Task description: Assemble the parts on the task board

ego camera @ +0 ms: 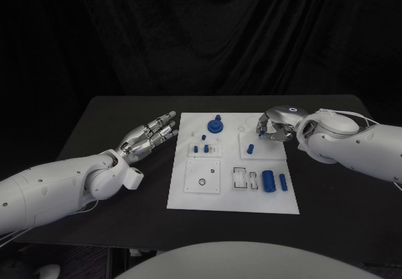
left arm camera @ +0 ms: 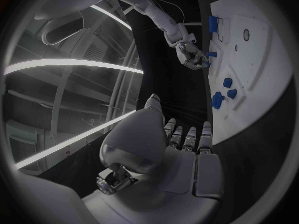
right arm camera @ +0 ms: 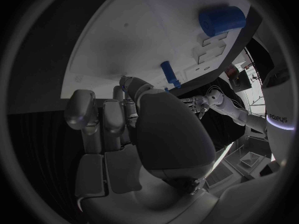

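Observation:
The white task board (ego camera: 191, 195) lies in the middle of the black table. On it are a blue knob (ego camera: 216, 125), two small blue pegs (ego camera: 201, 149), a single peg (ego camera: 250, 149), a thick blue cylinder (ego camera: 269, 181) and a slim one (ego camera: 283, 182). My right hand (ego camera: 275, 125) hovers curled over the board's far right corner and pinches a small blue part (ego camera: 262, 133) at its fingertips; the left wrist view shows that hand (left arm camera: 190, 52) too. My left hand (ego camera: 151, 136) hovers just off the board's left edge, fingers straight and apart, holding nothing.
The board has a round hole (ego camera: 202, 182) in its near-left plate and rectangular slots (ego camera: 241, 177) beside the thick cylinder. Bare black table (ego camera: 335, 192) surrounds the board on all sides.

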You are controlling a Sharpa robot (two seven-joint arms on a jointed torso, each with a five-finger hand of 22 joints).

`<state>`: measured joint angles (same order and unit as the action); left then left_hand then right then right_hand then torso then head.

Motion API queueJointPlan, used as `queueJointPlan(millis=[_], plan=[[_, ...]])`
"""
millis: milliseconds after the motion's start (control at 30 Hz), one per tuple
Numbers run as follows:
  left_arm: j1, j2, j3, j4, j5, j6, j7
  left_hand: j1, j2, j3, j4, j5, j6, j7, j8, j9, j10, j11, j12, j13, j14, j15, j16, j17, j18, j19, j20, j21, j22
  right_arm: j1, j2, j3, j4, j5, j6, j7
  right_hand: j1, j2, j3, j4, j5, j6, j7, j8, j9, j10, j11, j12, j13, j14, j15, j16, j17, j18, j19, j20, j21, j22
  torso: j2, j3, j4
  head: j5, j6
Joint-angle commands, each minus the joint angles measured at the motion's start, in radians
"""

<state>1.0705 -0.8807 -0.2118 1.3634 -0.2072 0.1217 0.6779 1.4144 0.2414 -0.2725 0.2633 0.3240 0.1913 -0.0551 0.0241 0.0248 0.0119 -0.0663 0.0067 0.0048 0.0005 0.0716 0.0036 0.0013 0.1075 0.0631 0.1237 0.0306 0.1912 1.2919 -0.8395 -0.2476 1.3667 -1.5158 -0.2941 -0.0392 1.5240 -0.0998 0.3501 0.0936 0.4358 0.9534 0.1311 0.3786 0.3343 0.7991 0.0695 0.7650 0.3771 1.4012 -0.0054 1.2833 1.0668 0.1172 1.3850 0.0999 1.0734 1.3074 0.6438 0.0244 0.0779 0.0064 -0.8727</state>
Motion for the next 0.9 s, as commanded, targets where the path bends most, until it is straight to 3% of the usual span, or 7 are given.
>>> queueJointPlan(millis=[33, 267, 433, 700, 900], plan=[[-0.002, 0.002, 0.001, 0.000, 0.008, 0.012, 0.100, 0.009, 0.002, 0.004, -0.001, 0.003, -0.003, 0.006, 0.001, 0.001, 0.001, 0.007, -0.003, -0.001, -0.001, 0.010, -0.004, -0.001, 0.013, -0.002, 0.008, 0.003, -0.002, 0.018, -0.006, 0.001, 0.016, 0.005, -0.018, -0.011, -0.008, 0.002, -0.007, 0.002, -0.007, 0.007, 0.000, 0.005, 0.004, 0.006, -0.002, -0.006, -0.002, 0.003, -0.004, 0.006, -0.001, -0.017, 0.001, -0.006, 0.004, 0.131, 0.001, -0.0002, -0.0002, 0.002, 0.000], [-0.002, 0.001, 0.001, -0.001, 0.008, 0.010, 0.100, 0.008, 0.002, 0.003, 0.001, 0.002, -0.002, 0.006, 0.001, 0.001, 0.002, 0.008, -0.003, -0.001, -0.001, 0.010, -0.004, -0.001, 0.013, -0.003, 0.008, 0.003, -0.004, 0.062, -0.031, 0.001, 0.084, 0.006, -0.007, -0.033, -0.015, -0.005, -0.014, 0.006, -0.012, 0.005, -0.002, 0.007, 0.009, 0.011, -0.002, -0.013, -0.008, 0.004, -0.004, 0.006, -0.001, -0.017, 0.001, -0.005, 0.004, 0.131, 0.000, -0.0010, -0.0009, 0.010, 0.000], [-0.002, 0.004, 0.001, -0.004, 0.008, 0.012, 0.099, 0.007, 0.002, 0.003, 0.001, 0.001, -0.003, 0.006, 0.001, 0.001, 0.001, 0.009, -0.003, -0.001, -0.001, 0.010, -0.004, -0.001, 0.013, -0.003, 0.008, 0.002, -0.005, 0.074, -0.047, 0.001, 0.157, 0.006, 0.011, -0.045, -0.021, -0.009, -0.017, 0.009, -0.010, 0.005, -0.003, 0.009, 0.013, 0.015, -0.003, -0.017, -0.011, 0.007, -0.004, 0.011, 0.006, -0.019, 0.004, -0.005, 0.011, 0.133, 0.002, 0.0000, 0.0005, 0.014, 0.000], [-0.004, 0.005, 0.001, -0.006, 0.008, 0.013, 0.097, 0.007, 0.002, 0.003, 0.002, 0.001, -0.004, 0.006, 0.001, 0.001, 0.001, 0.009, -0.003, -0.001, -0.001, 0.010, -0.004, -0.001, 0.013, -0.004, 0.009, 0.002, -0.007, 0.062, -0.040, 0.001, 0.261, -0.013, 0.069, -0.067, -0.025, -0.013, -0.020, 0.012, -0.009, 0.002, -0.004, 0.008, 0.014, 0.016, -0.003, -0.021, -0.014, 0.007, -0.005, 0.010, 0.004, -0.018, 0.003, -0.006, 0.009, 0.132, 0.002, 0.0016, 0.0001, 0.029, 0.000], [-0.006, 0.006, 0.001, -0.005, 0.008, 0.013, 0.096, 0.006, 0.002, 0.003, 0.002, 0.002, -0.004, 0.006, 0.001, 0.001, 0.001, 0.010, -0.003, -0.001, -0.001, 0.009, -0.004, -0.001, 0.014, -0.004, 0.009, 0.002, -0.008, 0.037, -0.001, 0.001, 0.291, -0.027, 0.098, -0.073, -0.025, -0.014, -0.019, 0.012, -0.007, -0.001, -0.004, 0.006, 0.014, 0.016, -0.003, -0.022, -0.015, 0.006, -0.005, 0.009, 0.001, -0.017, 0.002, -0.006, 0.005, 0.131, 0.001, 0.0014, -0.0001, 0.042, 0.000]])
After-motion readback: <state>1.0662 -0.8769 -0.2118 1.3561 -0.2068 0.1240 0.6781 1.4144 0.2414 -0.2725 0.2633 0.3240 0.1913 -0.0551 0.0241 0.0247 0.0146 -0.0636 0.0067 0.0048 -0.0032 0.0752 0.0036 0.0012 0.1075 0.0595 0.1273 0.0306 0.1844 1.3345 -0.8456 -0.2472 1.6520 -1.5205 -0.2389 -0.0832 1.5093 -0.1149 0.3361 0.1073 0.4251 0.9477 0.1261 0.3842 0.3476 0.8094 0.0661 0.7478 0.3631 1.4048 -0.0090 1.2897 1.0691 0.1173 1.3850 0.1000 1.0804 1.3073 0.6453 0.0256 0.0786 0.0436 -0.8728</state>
